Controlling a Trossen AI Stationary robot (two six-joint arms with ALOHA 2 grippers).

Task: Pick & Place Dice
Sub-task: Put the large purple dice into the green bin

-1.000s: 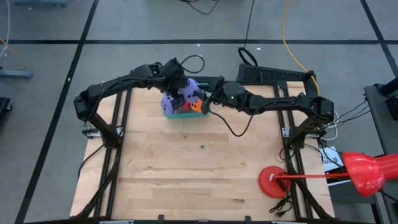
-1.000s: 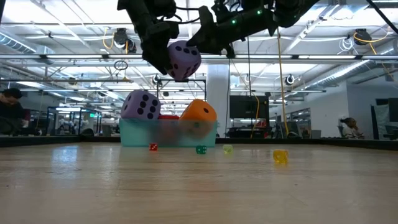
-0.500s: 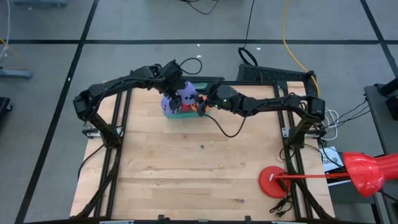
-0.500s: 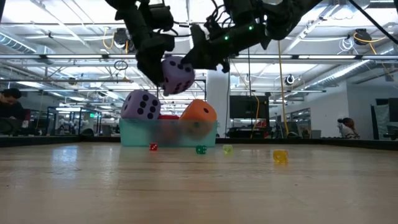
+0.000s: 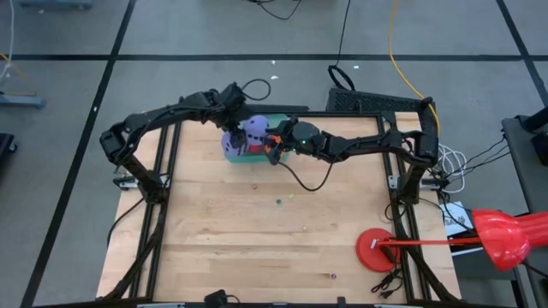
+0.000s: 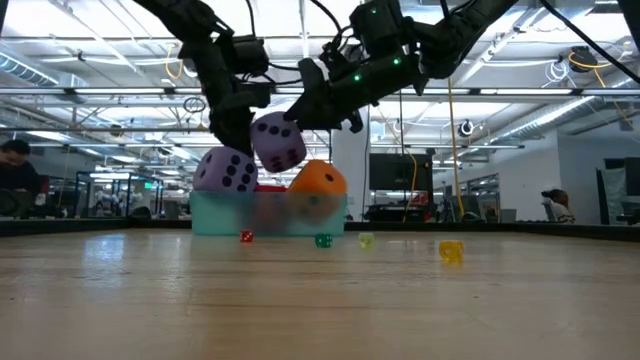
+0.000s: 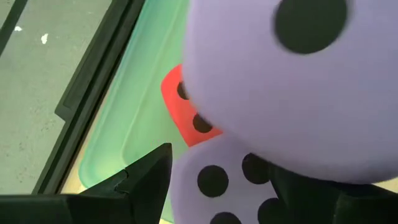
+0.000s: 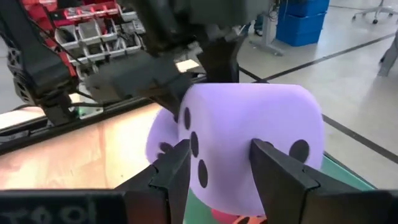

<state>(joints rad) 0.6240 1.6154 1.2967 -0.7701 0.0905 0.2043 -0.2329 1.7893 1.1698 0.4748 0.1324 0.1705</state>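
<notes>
1. The table (image 5: 257,231) has a light wooden top with dark frame rails along its sides.
2. The floor (image 5: 171,34) around it is grey, with dark lines crossing it.
3. A yellow cable (image 5: 402,64) and a black cable (image 5: 342,34) lie on the floor behind the table.
4. A red round base (image 5: 374,251) stands on the table's near right corner.
5. The room behind is a wide hall with a ceiling of white beams (image 6: 560,95) and lamps.
6. A white pillar (image 6: 350,160) stands in the middle of the hall.
7. A person (image 6: 15,180) sits far on the left, another person (image 6: 558,203) far on the right.
</notes>
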